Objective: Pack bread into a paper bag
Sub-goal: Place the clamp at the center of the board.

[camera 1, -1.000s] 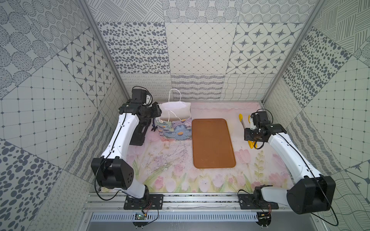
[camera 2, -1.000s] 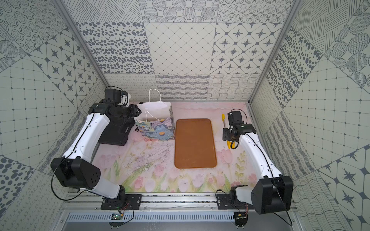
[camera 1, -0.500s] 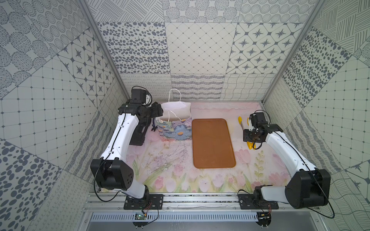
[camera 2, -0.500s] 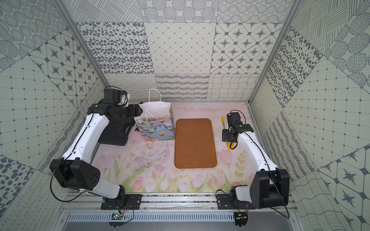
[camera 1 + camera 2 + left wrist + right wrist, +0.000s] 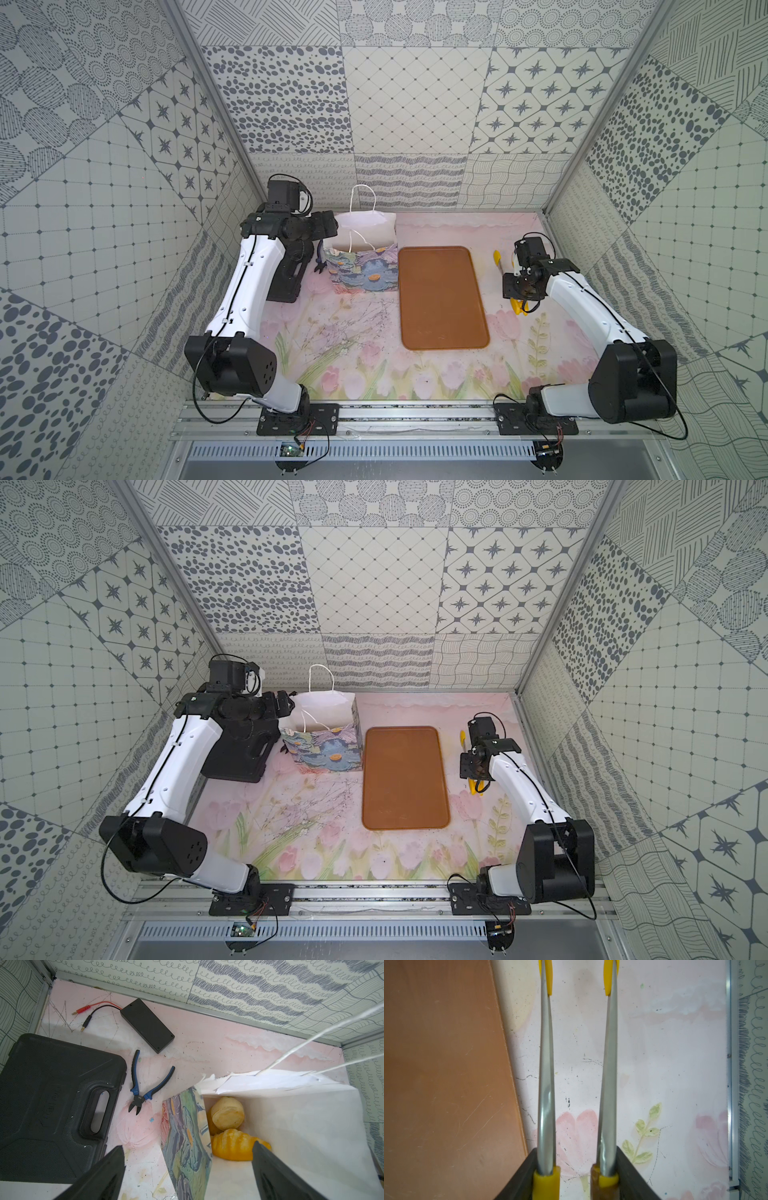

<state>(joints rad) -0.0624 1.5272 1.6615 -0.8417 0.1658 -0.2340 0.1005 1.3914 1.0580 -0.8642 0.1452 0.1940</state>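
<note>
1. The brown tray (image 5: 440,297) lies bare in both top views. The left wrist view looks down into the paper bag (image 5: 185,1136) and shows bread at its bottom: a round bun (image 5: 227,1114) lying on another piece, and a ridged croissant-like loaf (image 5: 230,1148) beside them. Packing looks finished or nearly so, though not every piece can be counted from here.
2. The bag stands upright near the far wall, just beside the tray on the left arm's side. It sits between the tray and the black case (image 5: 41,1095), with its mouth open and one cord handle standing up.
3. The left gripper (image 5: 187,1145) has its fingers spread wide and straddles the bag's printed side wall, one finger on each side. It grips nothing. I cannot tell whether the inner finger dips below the rim.
4. To clear well, the left gripper should rise straight up before swinging away. A sideways pull could snag the thin paper or the cord and tip the bag.
5. The right gripper (image 5: 575,1151) pinches the handle end of the tongs (image 5: 546,1084). Their arms run out apart with nothing between them, above the floral mat (image 5: 353,345) just beside the tray.
6. If the tongs are being put away, they should come down low and flat before the fingers part, so they do not spring onto the tray.
7. The blue-handled cutters (image 5: 145,1088) and the black box with leads (image 5: 146,1025) lie near the bag, so the left arm should retreat above them.
</note>
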